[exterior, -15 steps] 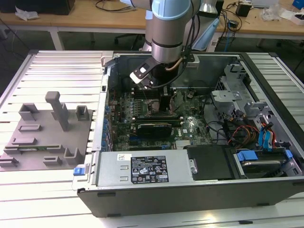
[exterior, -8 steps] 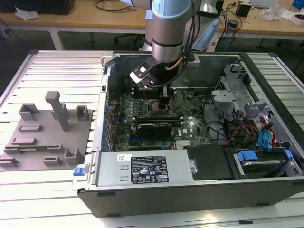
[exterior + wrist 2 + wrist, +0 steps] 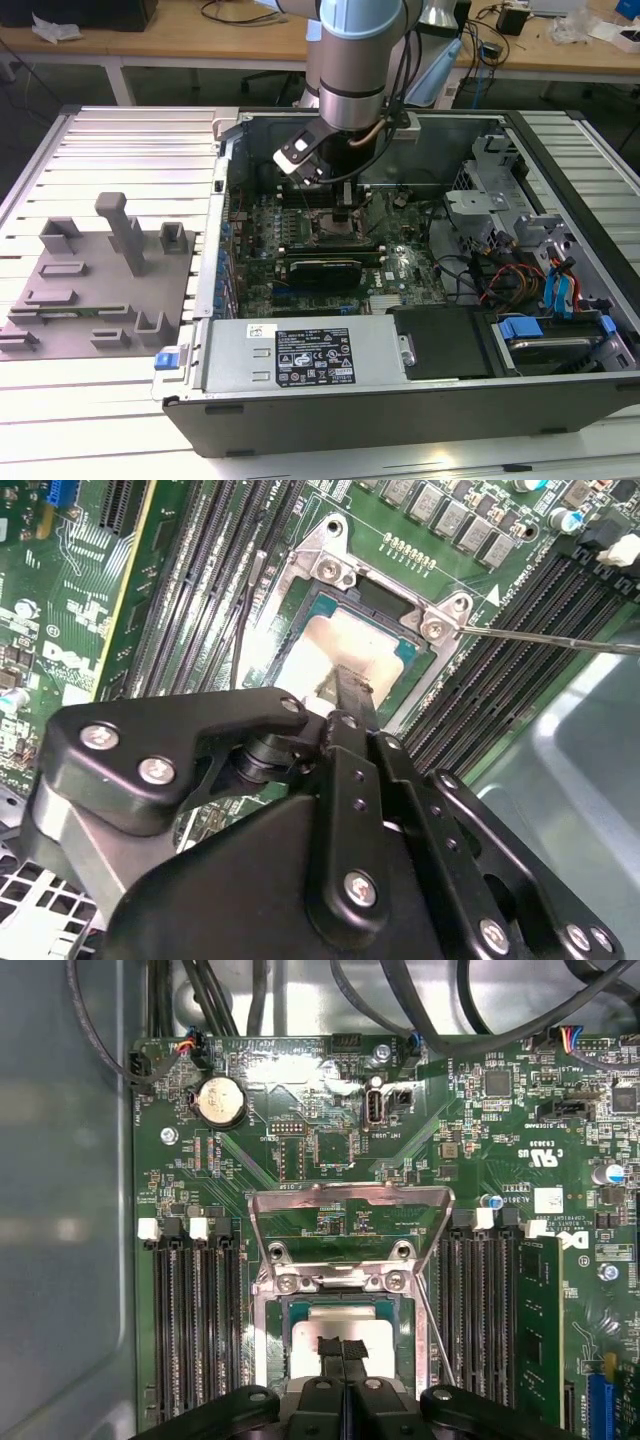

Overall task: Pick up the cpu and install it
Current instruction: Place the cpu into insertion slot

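The cpu (image 3: 303, 1343) is a silver-white square lying flat inside the open socket (image 3: 268, 1312) on the green motherboard (image 3: 330, 1145). It also appears in the second wrist view as the pale cpu (image 3: 345, 645). My gripper (image 3: 342, 1346) is directly over it, its two black fingers pressed together with the tips at the chip's top face. The second wrist view shows the gripper (image 3: 357, 688) the same way. From the exterior view, my gripper (image 3: 347, 215) reaches down into the open computer case (image 3: 560, 130).
The socket's metal load plate (image 3: 350, 1200) stands hinged open, and its thin lever (image 3: 550, 637) sticks out sideways. Memory slots (image 3: 190, 1320) flank the socket on both sides. A grey fixture plate (image 3: 100, 290) with blocks and posts lies at the exterior view's left. Cables (image 3: 500, 275) crowd the case's right part.
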`<state>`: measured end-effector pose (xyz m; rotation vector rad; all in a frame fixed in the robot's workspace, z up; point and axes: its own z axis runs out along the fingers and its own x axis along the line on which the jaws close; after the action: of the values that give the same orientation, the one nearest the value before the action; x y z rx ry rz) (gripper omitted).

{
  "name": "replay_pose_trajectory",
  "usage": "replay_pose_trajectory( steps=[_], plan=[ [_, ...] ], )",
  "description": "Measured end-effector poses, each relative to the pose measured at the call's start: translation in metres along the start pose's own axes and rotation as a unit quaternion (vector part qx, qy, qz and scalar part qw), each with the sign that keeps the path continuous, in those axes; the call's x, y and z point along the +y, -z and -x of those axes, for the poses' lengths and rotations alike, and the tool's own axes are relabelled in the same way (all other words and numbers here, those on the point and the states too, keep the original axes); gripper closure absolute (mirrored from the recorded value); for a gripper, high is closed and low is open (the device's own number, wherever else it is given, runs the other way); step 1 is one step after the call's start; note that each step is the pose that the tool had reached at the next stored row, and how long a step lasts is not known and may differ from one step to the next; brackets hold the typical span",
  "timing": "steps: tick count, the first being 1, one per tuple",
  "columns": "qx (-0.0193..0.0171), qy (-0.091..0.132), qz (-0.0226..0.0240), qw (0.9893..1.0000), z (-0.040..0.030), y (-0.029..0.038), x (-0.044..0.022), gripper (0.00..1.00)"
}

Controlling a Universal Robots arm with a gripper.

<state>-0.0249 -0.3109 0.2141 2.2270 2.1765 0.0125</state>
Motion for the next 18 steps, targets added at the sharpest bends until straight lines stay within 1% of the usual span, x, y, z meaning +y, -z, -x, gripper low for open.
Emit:
replay_pose_trajectory(
  steps=[6, 9, 10, 12, 14, 15, 17, 18],
  plan=[
    [-0.0001, 0.0, -0.0001, 1.0, 0.0001, 0.0015, 0.0, 0.89],
    [0.0, 0.0, 0.0, 1.0, 0.0001, 0.007, 0.0002, 0.89],
    [0.0, 0.0, 0.0, 1.0, 0.0002, 0.0102, 0.0002, 0.89],
    [-0.0003, 0.0, 0.0, 1.0, 0.0003, 0.0219, 0.0006, 0.89],
    [-0.0005, 0.0, 0.0, 1.0, 0.0004, 0.0304, 0.0008, 0.89],
    [-0.0008, 0.0, 0.0, 1.0, 0.0005, 0.0367, 0.001, 0.89],
    [-0.001, 0.0, 0.0, 1.0, 0.0005, 0.0403, 0.0011, 0.89],
    [-0.0008, 0.0, 0.0001, 1.0, 0.0005, 0.0403, 0.0011, 0.89]
  ],
)
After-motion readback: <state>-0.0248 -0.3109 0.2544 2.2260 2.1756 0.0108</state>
